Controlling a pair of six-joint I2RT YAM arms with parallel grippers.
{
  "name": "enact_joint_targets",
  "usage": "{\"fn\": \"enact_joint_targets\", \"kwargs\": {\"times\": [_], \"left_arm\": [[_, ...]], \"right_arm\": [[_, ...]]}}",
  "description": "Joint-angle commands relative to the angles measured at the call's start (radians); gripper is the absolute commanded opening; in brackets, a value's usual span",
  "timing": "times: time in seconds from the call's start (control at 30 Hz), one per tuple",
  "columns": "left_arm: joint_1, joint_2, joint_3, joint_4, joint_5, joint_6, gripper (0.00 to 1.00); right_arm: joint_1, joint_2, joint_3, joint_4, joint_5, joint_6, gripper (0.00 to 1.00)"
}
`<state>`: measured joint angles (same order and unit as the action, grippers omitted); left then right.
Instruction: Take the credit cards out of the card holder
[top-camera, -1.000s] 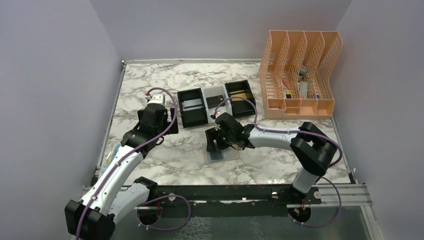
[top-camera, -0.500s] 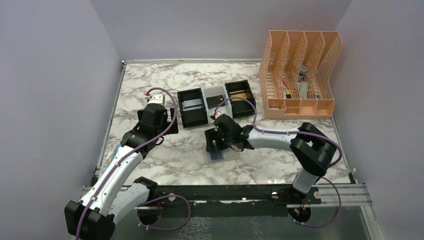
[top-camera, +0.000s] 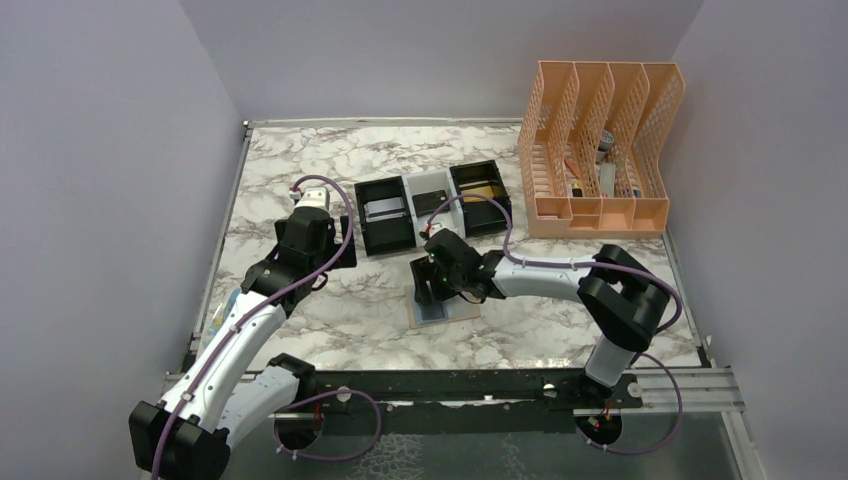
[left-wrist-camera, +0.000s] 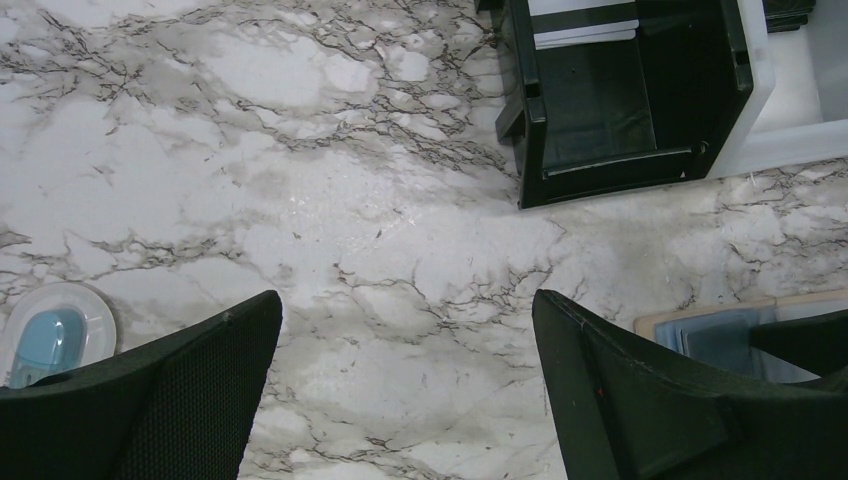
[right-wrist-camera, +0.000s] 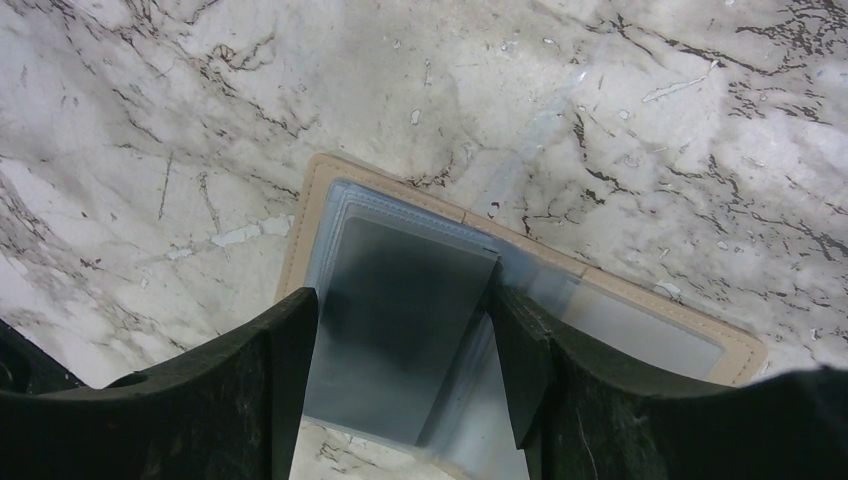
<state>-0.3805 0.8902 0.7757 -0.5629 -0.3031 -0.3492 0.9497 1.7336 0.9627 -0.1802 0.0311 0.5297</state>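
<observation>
From above, the card holder (top-camera: 443, 312) lies open on the marble table (top-camera: 330, 160) in front of a row of bins (top-camera: 372, 240). The right end effector (top-camera: 430, 293) is down over it. A peach mesh file organizer (top-camera: 600, 150) stands far right.

The left wrist view adds the left end effector (left-wrist-camera: 407, 300), spread wide and released over bare marble. It also shows a black bin (left-wrist-camera: 610, 110) with a pale card (left-wrist-camera: 585, 28) at its far end.

The right wrist view most clearly shows a dark grey card (right-wrist-camera: 400, 340) in the holder's clear pocket. The fingers (right-wrist-camera: 275, 370) flank its long edges, seemingly touching; whether they grip it, I cannot tell.
</observation>
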Motion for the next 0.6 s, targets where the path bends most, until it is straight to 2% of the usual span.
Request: {"fn": "enact_joint_targets", "kwargs": {"times": [0.0,0.4,0.57], "left_arm": [[0.005,-0.009,-0.004,-0.009,0.001,0.004,0.99],[0.006,-0.014,-0.003,-0.005,0.071,-0.005,0.99],[0.005,-0.073,-0.055,0.071,0.328,-0.117,0.99]], "right_arm": [[-0.010,0.022,-0.046,0.022,-0.061,0.012,0.63],[-0.107,-0.016,-0.134,0.172,-0.315,0.038,0.61],[-0.134,-0.020,-0.156,0.199,-0.344,0.046,0.61]]}}
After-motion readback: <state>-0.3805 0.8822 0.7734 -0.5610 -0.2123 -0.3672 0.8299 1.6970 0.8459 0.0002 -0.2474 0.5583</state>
